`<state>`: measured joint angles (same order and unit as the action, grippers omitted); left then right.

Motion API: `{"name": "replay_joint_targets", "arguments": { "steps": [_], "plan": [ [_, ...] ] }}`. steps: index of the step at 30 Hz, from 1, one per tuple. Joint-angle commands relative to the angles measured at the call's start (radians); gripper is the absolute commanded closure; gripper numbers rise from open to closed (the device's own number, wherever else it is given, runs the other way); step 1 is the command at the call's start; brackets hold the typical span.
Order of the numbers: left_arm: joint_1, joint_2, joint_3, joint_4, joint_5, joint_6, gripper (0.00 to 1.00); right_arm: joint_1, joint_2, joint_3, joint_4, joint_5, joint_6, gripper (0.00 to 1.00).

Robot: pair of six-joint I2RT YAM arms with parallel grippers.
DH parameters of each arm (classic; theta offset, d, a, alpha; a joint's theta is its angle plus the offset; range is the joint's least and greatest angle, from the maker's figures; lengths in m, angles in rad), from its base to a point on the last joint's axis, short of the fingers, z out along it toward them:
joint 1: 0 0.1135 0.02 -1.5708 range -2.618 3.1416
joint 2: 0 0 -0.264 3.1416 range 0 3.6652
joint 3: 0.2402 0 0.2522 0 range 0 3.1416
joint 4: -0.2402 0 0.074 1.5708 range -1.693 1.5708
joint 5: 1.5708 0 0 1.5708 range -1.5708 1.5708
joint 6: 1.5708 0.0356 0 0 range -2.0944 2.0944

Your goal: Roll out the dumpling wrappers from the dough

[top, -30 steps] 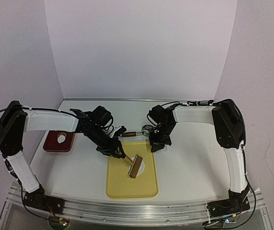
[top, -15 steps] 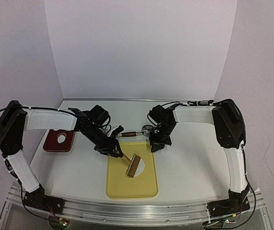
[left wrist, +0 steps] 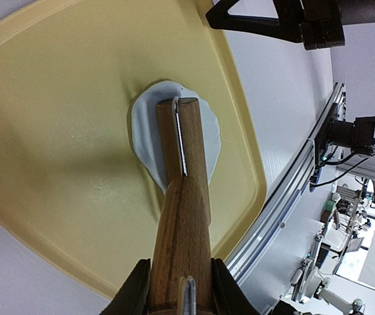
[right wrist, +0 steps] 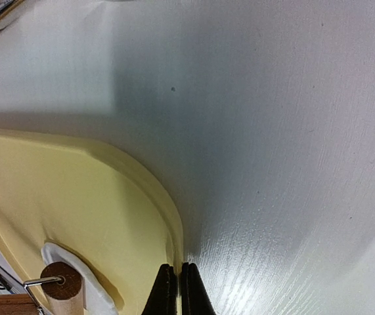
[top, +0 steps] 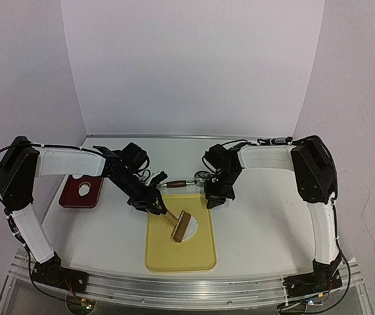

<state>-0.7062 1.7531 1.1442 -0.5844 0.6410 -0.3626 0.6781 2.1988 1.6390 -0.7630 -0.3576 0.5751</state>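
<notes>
A flattened white piece of dough [left wrist: 146, 125] lies on the yellow tray [left wrist: 56, 131], towards the tray's right side [top: 198, 227]. A wooden roller [left wrist: 186, 141] rests on top of it. My left gripper [left wrist: 180, 289] is shut on the roller's wooden handle [left wrist: 180, 223], one finger on each side, left of the roller [top: 182, 226] in the top view. My right gripper [right wrist: 176, 289] is shut on the tray's raised rim [right wrist: 167, 216] at its far right corner [top: 212, 201]. Cut dumpling wrappers are out of view.
A red dish [top: 69, 197] with a white piece of dough [top: 84, 190] sits left of the tray. A wooden-handled tool [top: 174, 184] and a metal ring [top: 202, 175] lie just behind the tray. The table's metal rail [top: 187, 289] runs along the near edge.
My left gripper has drawn the roller a little to the left and away over the dough. The right gripper has stayed in place on the rim.
</notes>
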Motion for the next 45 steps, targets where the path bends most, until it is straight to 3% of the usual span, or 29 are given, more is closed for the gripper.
{"name": "replay_joint_targets", "arguments": {
  "steps": [1,45],
  "plan": [
    [0.048,0.091,-0.085,-0.314,-0.381,-0.033,1.0,-0.032,-0.024,-0.026,-0.012,0.081,-0.005,1.0],
    [0.102,0.037,-0.134,-0.316,-0.398,-0.012,1.0,-0.032,-0.044,-0.049,-0.012,0.089,0.01,1.0]
  ]
}}
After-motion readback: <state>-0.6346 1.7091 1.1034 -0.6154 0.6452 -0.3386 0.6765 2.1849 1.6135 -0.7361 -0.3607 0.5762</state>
